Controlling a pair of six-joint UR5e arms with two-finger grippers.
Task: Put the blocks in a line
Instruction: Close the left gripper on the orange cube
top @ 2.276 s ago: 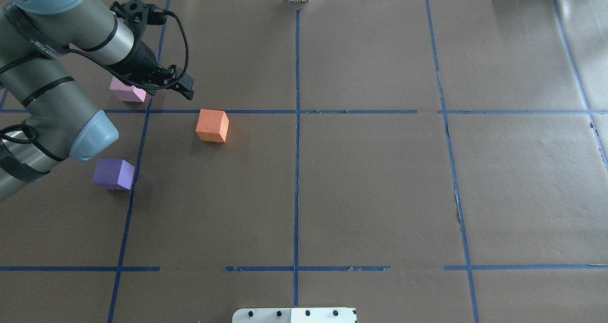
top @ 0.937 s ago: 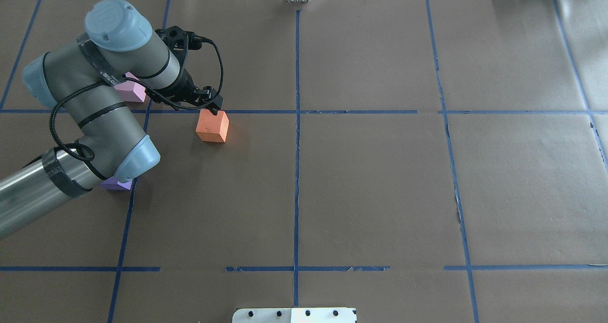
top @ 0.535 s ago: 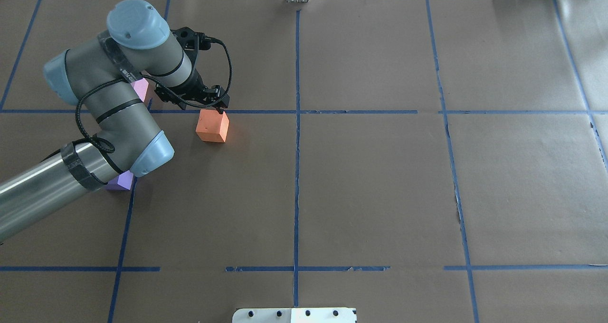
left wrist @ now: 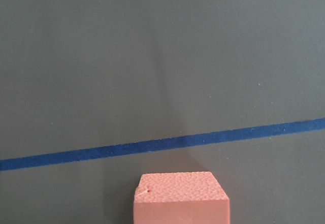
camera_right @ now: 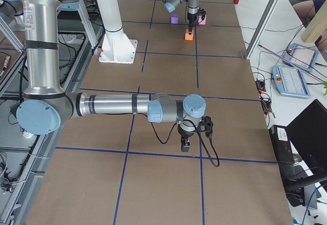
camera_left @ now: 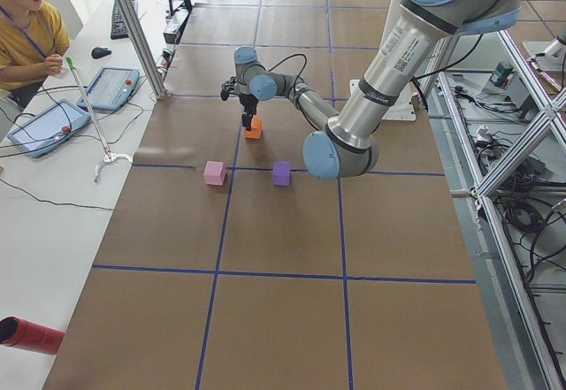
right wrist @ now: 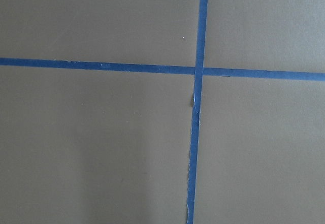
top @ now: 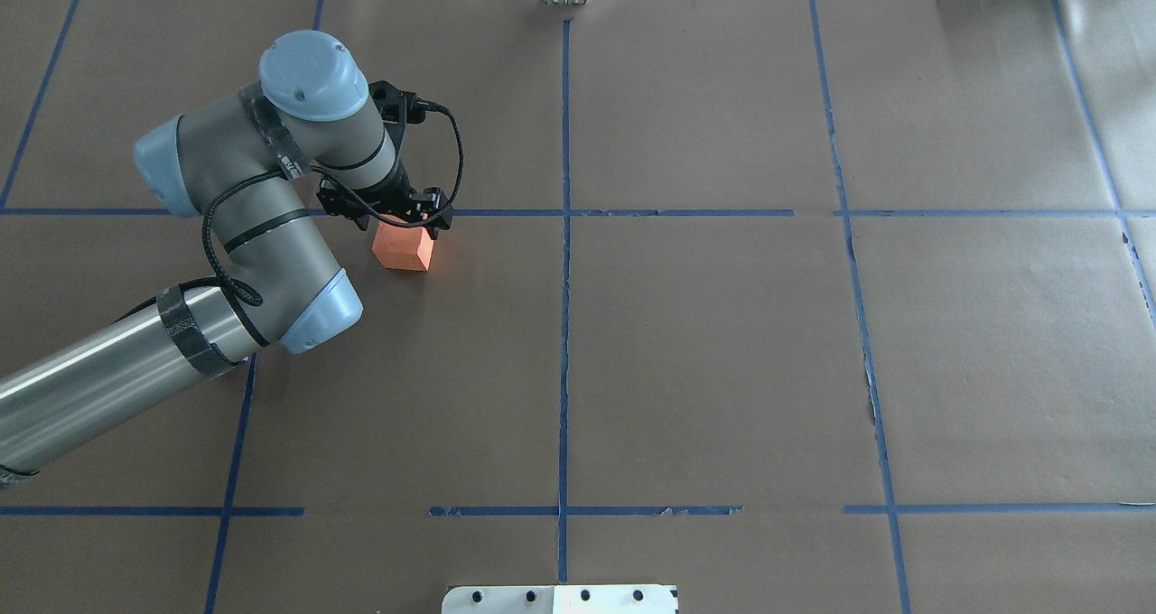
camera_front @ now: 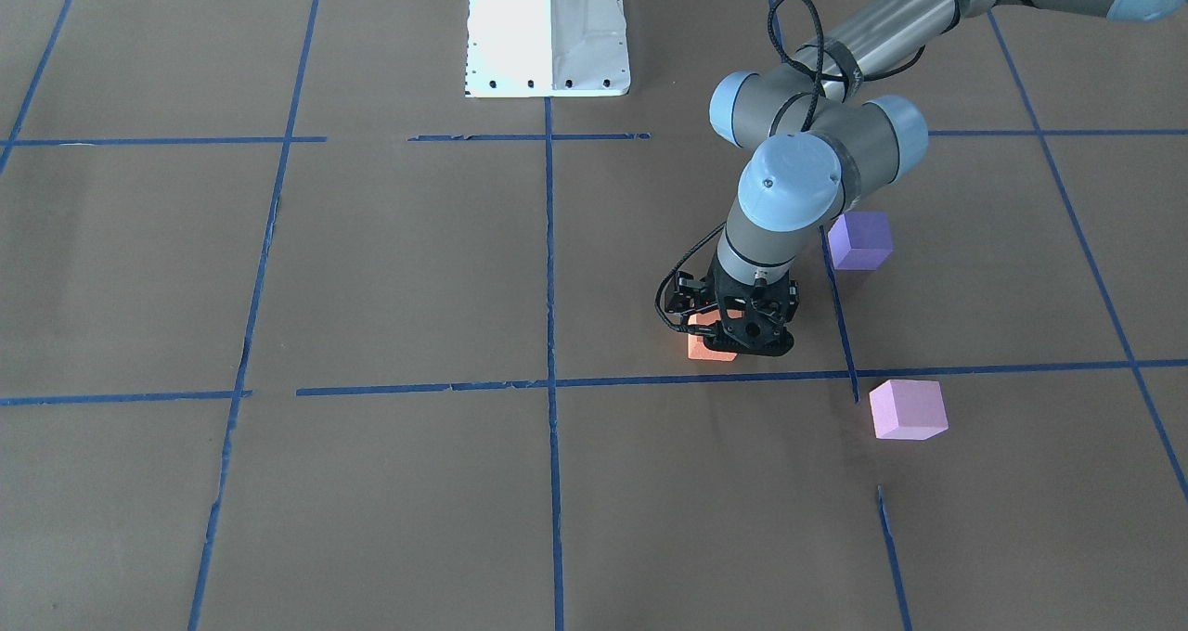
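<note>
The orange block (top: 404,249) lies just in front of a blue tape line, and shows at the bottom of the left wrist view (left wrist: 181,199). My left gripper (top: 402,222) is low over its far half, jaws spread wider than the block, open, one on each side. The front view shows the gripper (camera_front: 742,332) covering most of the orange block (camera_front: 708,350). The violet-purple block (camera_front: 860,239) and the pale pink block (camera_front: 908,409) lie apart on the paper, hidden under my left arm in the overhead view. My right gripper (camera_right: 185,144) hovers far away; I cannot tell its state.
Brown paper with a blue tape grid (top: 564,212) covers the table. The white robot base (camera_front: 548,32) stands at the near edge. An operator (camera_left: 26,19) sits beside the table with tablets. The right wrist view shows only a tape crossing (right wrist: 198,71).
My left arm has swung right from beside the pink block to the orange block and come down over it. The arm now covers the pink and purple blocks from above. The blocks have not moved.
</note>
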